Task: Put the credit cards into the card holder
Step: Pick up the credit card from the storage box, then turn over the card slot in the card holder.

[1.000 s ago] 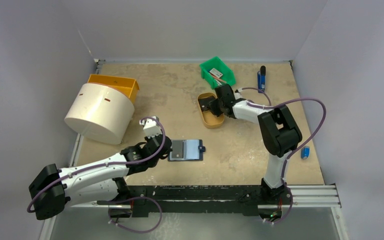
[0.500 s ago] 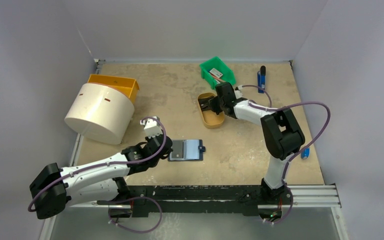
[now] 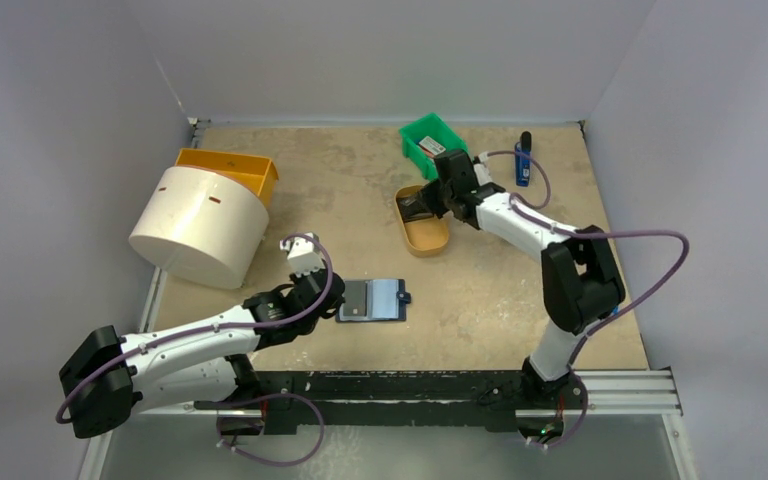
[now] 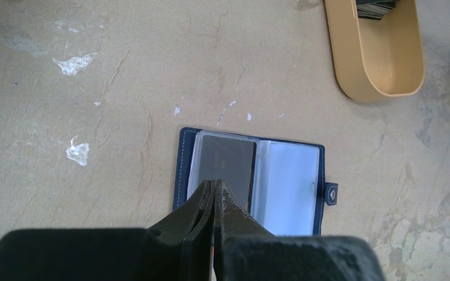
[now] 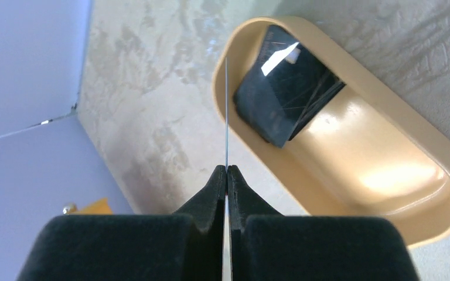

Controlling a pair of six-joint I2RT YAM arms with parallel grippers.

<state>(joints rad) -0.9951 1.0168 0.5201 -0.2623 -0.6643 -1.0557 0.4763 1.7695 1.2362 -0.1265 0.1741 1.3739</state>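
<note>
A credit card (image 5: 227,117) is pinched edge-on by the closed right gripper (image 5: 227,168) beside the oval tray (image 5: 363,170); so slight a hold could be lost.

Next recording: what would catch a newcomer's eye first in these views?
The right gripper is shut on a thin credit card seen edge-on, beside the tan oval tray that holds a dark stack of cards, mid-table. Nearer the arms, the navy card holder lies open with one dark card in its left sleeve, the shut left gripper at that sleeve.
</note>
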